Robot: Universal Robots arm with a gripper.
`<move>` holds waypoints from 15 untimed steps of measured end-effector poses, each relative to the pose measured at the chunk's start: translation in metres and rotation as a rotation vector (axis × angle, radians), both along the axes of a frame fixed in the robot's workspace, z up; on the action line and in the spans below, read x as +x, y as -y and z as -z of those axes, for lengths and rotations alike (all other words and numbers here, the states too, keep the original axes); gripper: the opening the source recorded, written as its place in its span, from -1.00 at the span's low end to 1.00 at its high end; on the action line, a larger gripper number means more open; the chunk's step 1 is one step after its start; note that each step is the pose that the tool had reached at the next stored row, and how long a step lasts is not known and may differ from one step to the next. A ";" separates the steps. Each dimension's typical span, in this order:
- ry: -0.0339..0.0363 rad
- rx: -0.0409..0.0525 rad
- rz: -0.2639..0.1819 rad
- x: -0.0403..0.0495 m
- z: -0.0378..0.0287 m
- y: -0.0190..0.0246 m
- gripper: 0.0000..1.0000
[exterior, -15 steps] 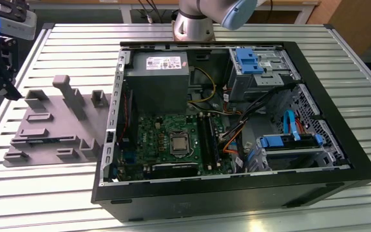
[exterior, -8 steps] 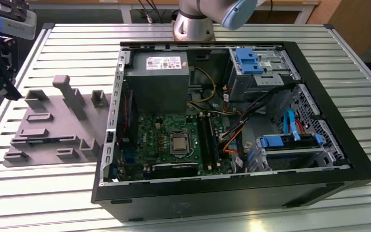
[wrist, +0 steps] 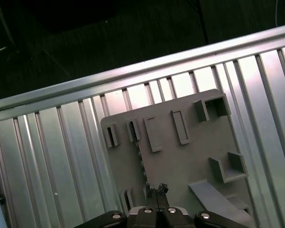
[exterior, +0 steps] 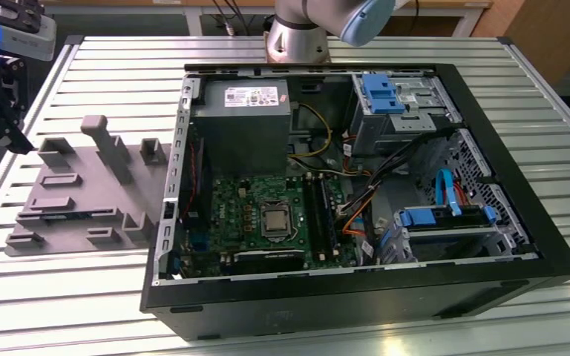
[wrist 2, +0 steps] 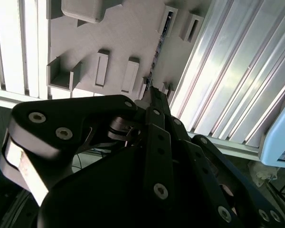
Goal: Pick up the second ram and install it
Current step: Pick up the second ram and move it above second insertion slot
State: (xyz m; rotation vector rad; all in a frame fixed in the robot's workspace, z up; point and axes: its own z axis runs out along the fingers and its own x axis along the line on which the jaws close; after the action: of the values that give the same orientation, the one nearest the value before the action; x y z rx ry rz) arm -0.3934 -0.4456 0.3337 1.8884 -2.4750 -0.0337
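Observation:
The second ram point(wrist: 140, 159) stands on its edge in the grey holder plate point(wrist: 194, 152), held between small slot blocks at each end. It also shows as a thin bluish-green strip in the second wrist view point(wrist 2: 157, 50) on the same plate point(wrist 2: 123, 33). My gripper point(wrist: 156, 189) hovers over one end of the stick with its fingertips together and nothing between them; its tips point(wrist 2: 149, 91) sit well above that end. In the exterior view the gripper point(exterior: 8, 130) hangs above the plate's point(exterior: 77, 200) left side.
An open black computer case point(exterior: 364, 297) lies at the exterior view's right of the plate, with the green motherboard point(exterior: 265, 215) and its long black memory slots point(exterior: 322, 215) exposed. Blue drive brackets point(exterior: 433, 219) and cables crowd the case's right. The ribbed metal table point(exterior: 57, 297) ends just beyond the plate.

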 end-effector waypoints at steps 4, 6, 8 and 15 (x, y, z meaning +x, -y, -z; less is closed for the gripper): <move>0.0005 0.0000 -0.034 0.0001 0.0003 0.0000 -0.79; 0.0004 0.0000 -0.063 0.0000 0.0007 0.0000 -0.79; 0.0006 0.0001 -0.070 0.0000 0.0013 0.0001 -0.79; 0.0244 0.0089 -0.070 -0.0063 0.0067 0.0014 -0.77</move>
State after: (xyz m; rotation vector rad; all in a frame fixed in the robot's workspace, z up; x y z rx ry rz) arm -0.3996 -0.4470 0.3270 1.9890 -2.4264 -0.0203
